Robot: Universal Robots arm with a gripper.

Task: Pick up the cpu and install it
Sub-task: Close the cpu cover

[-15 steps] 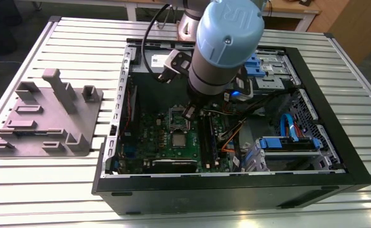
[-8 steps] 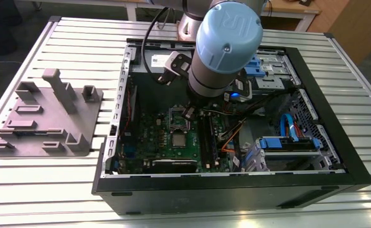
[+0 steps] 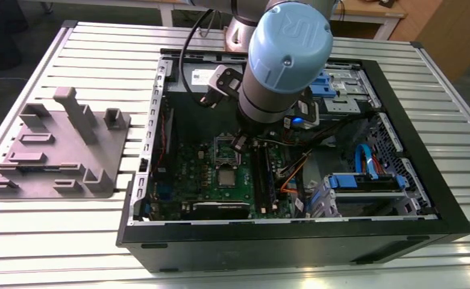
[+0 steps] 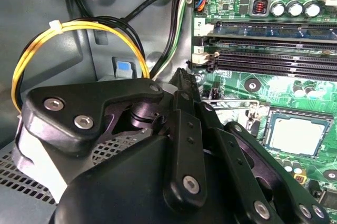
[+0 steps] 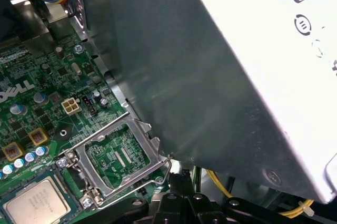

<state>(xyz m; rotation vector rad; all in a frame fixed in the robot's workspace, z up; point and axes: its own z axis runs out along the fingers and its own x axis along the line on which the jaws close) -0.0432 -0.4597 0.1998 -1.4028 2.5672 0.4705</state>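
Slatted metal counter (image 3: 460, 108) carried the open computer case (image 3: 428, 198), where the cpu (image 3: 227, 177) already sat in its socket, beside the raised load plate (image 5: 118, 153), while the claw (image 3: 240, 143), seemingly closed and empty, hovered just beside it.

White lettering marks the motherboard (image 5: 47, 118), printed symbols the power supply (image 5: 274, 76).

The arm (image 3: 283, 54) reaches steeply down, its gripper (image 3: 240, 144) lowered.
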